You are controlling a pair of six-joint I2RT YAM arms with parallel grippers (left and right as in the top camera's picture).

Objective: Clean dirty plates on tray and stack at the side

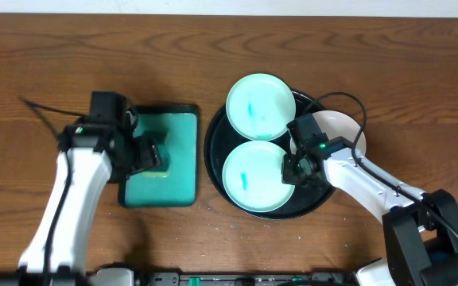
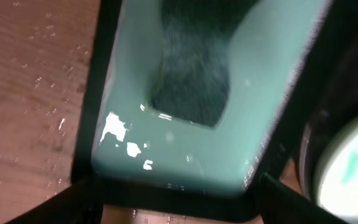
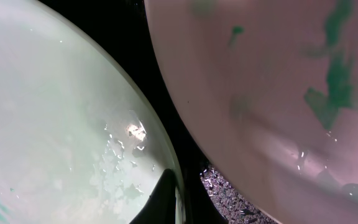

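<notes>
A big round black tray (image 1: 211, 151) is sitting on the table (image 1: 38, 63), a bit to the right of the middle. Three small plates are lying in it. One mint-green plate (image 1: 261, 106) is lying on the side toward the far edge. Another mint-green plate (image 1: 253, 179) is lying on the side toward the near edge. Both are showing teal smears. A white plate (image 1: 342, 127) is lying on the tray's right side, and it is wearing green smears too.

The right hand (image 1: 299, 164) is hanging low between the near mint plate and the white plate. One black finger (image 3: 165, 196) is touching the mint plate's rim. This hand is shut.

A teal basin (image 1: 177, 167) is sitting just beside the tray, on its left. A dark fuzzy thing (image 2: 191, 68) is lying inside, a sponge or a cloth. The left hand (image 1: 145, 155) is hovering over the basin with its fingers spread wide and holding nothing.
</notes>
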